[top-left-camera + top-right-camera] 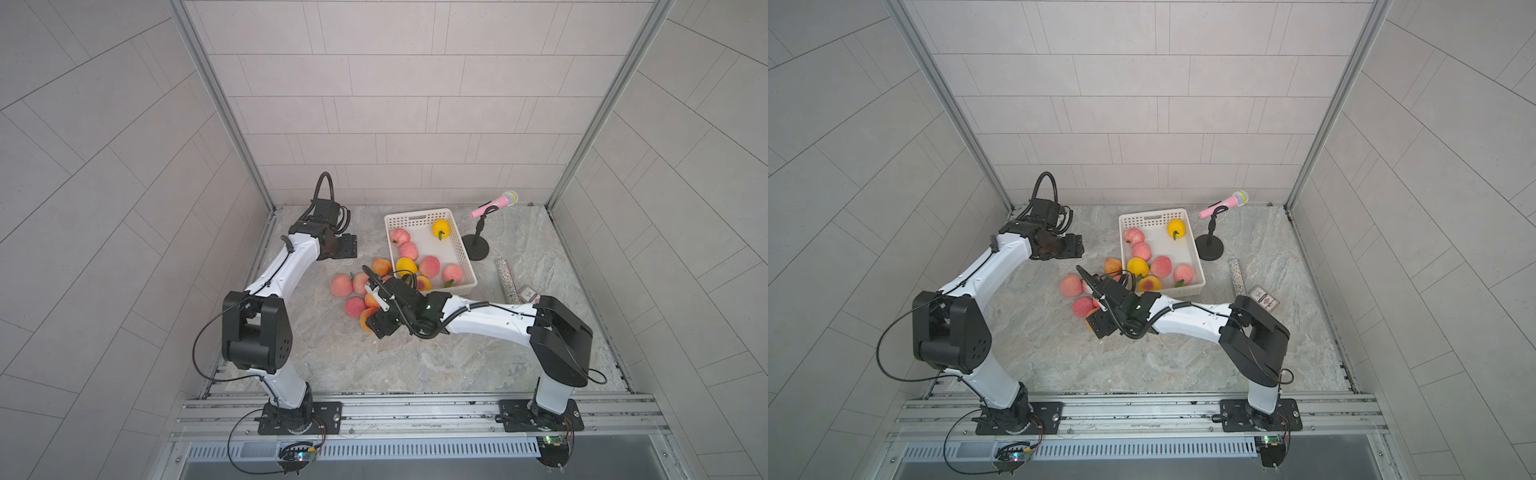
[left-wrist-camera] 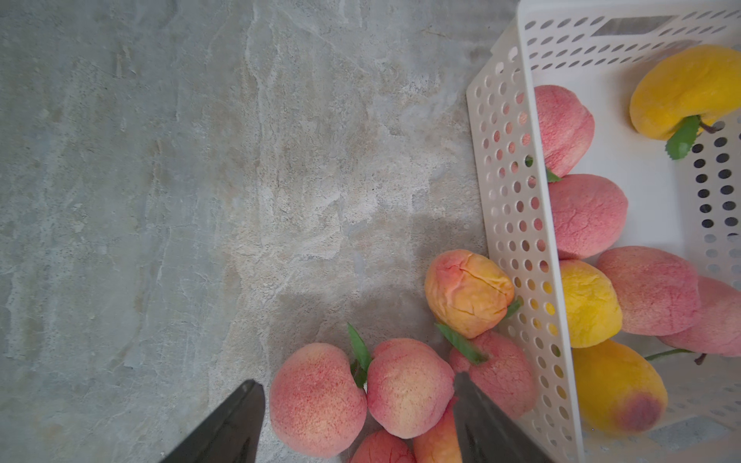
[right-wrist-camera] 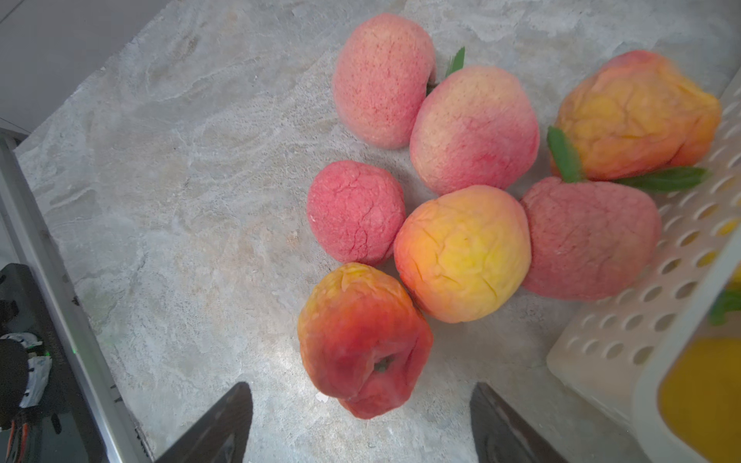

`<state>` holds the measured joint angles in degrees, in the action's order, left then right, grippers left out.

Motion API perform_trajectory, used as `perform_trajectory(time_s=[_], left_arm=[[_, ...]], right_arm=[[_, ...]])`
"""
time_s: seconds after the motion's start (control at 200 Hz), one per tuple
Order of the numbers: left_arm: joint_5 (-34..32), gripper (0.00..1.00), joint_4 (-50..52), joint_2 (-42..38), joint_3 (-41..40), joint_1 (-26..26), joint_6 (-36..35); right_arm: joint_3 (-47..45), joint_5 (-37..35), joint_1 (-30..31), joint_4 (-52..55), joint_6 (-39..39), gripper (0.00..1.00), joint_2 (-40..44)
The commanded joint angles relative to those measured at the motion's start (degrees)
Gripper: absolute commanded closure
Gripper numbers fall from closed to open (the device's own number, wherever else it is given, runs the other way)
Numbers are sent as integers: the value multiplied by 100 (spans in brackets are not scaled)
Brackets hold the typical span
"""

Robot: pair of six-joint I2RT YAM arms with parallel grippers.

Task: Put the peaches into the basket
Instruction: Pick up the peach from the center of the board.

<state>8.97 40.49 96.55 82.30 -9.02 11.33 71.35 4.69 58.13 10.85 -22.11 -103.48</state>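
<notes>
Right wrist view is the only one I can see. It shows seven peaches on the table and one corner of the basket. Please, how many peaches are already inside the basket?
Observer: Seven peaches lie in the basket: four pink and three yellow, one of the yellow ones with a red blush.
Operator: Thank you. Is the left claw near my working place?
Observer: No. The left claw hangs open and empty to the left of the basket, apart from the right claw.
Operator: Does anything stand on the other side of the basket?
Observer: Yes, a pink microphone on a black stand, just right of the basket's far end.
</notes>
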Motion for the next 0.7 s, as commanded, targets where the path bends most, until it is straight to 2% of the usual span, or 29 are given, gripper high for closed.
perform_trajectory(time_s=[0.0, 0.28, 0.695], left_arm=[[-41, 20, 46, -32, 38, 7, -77], [-53, 20, 64, -57, 58, 14, -107], [-18, 20, 55, -43, 58, 37, -114]], right_arm=[[262, -153, 23, 215, -127, 13, -213], [712, -53, 67, 667, -160, 13, -713], [845, -19, 72, 669, -189, 14, -1089]])
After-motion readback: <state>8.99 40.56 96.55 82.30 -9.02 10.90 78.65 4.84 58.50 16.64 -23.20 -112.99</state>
